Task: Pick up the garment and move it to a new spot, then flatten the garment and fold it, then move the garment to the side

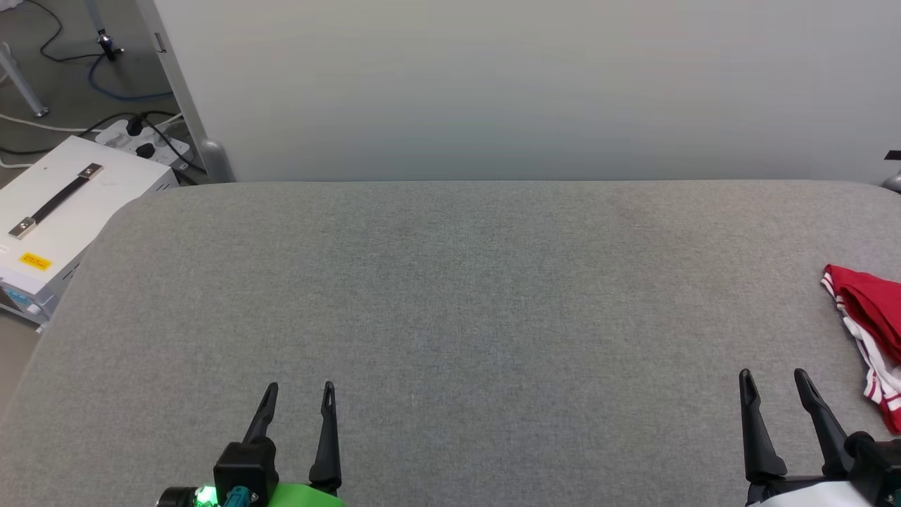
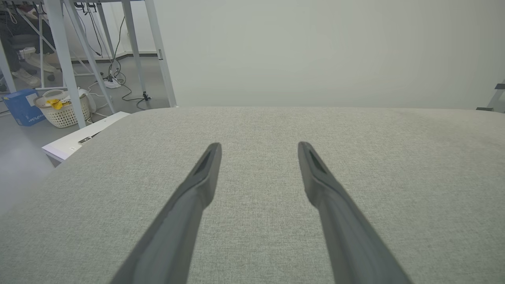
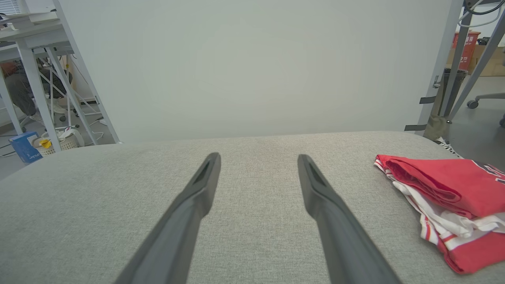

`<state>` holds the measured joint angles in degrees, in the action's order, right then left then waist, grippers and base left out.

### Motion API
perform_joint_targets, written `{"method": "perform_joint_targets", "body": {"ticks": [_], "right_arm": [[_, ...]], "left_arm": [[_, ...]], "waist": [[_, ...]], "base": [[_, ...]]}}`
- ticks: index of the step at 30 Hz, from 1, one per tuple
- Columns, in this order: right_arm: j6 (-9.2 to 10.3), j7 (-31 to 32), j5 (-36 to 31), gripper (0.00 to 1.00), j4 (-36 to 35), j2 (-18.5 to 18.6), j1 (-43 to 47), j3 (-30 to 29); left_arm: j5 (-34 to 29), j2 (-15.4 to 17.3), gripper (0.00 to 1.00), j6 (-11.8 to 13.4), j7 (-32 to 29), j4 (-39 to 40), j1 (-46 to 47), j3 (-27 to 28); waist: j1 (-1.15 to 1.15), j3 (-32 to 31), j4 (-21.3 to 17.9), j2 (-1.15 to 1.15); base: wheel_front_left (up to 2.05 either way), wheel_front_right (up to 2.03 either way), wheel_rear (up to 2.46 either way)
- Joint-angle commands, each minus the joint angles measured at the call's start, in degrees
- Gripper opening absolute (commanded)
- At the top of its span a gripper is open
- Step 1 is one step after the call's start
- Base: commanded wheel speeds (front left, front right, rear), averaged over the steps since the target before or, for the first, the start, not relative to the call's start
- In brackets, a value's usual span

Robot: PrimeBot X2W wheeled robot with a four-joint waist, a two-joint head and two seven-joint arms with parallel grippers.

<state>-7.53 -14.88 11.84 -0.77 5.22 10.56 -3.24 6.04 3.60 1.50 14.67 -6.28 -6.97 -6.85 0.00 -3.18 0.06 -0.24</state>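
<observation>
Two grippers at the near edge of a grey fabric-covered table, fingers pointing away from the robot. The left gripper and the right gripper both stand with jaws spread wide and nothing between them. In each wrist view the two dark fingers frame bare grey cloth.

The garment, a red jersey with white sleeves and red-and-white striped trim, lies on the table's far right. It is to the right of the right gripper and slightly beyond its fingertips, apart from them. It is gathered in loose layers rather than spread flat. Its visible long axis runs roughly near-to-far, close to parallel with the fingers, with the nearer end drifting rightward. The head view's edge cuts it, so its full extent cannot be told.

The right arm is plainly the nearer. The left gripper sits well apart, across the width of the table. Both arms are held low and level over the surface.

A pick would likely require the right gripper to swing rightward and turn across the layered edge, or the robot to turn at the waist.
</observation>
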Motion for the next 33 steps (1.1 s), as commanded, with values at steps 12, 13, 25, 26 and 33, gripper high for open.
{"method": "perform_joint_targets", "body": {"ticks": [12, 13, 25, 26, 33], "right_arm": [[0.0, 0.3, -0.2, 0.0, 0.3, 0.0, -0.2, 0.2], [0.0, 0.4, -0.3, 0.0, 0.3, 0.0, -0.3, 0.2], [0.01, 1.8, -1.4, 0.0, 0.4, -0.2, -1.3, 0.5], [0.01, 1.9, -1.5, 0.0, 0.4, -0.2, -1.4, 0.5], [0.01, 2.7, -2.2, 0.0, 0.4, -0.4, -2.0, 0.7]], "left_arm": [[-0.1, -0.1, 0.0, -0.2, -0.4, -0.2, 0.1, 0.1], [-0.2, -0.1, 0.0, -0.2, -0.5, -0.1, 0.2, 0.1], [-0.7, -0.1, 0.0, -0.3, -1.9, 0.5, 0.9, 0.8], [-0.8, -0.1, 0.0, -0.3, -2.0, 0.6, 0.9, 0.8], [-1.1, -0.2, 0.0, -0.4, -2.8, 0.9, 1.3, 1.2]], "waist": [[0.0, 0.1, 0.1, 0.01], [0.0, 0.1, 0.1, 0.01], [0.0, 0.4, 0.1, 0.03], [0.0, 0.4, 0.0, 0.03], [0.0, 0.6, 0.0, 0.05]], "base": [[0.0, 0.0, 0.0], [0.0, 0.0, 0.0], [0.0, 0.0, 0.0], [0.0, 0.0, 0.0], [0.0, 0.0, 0.0]]}}
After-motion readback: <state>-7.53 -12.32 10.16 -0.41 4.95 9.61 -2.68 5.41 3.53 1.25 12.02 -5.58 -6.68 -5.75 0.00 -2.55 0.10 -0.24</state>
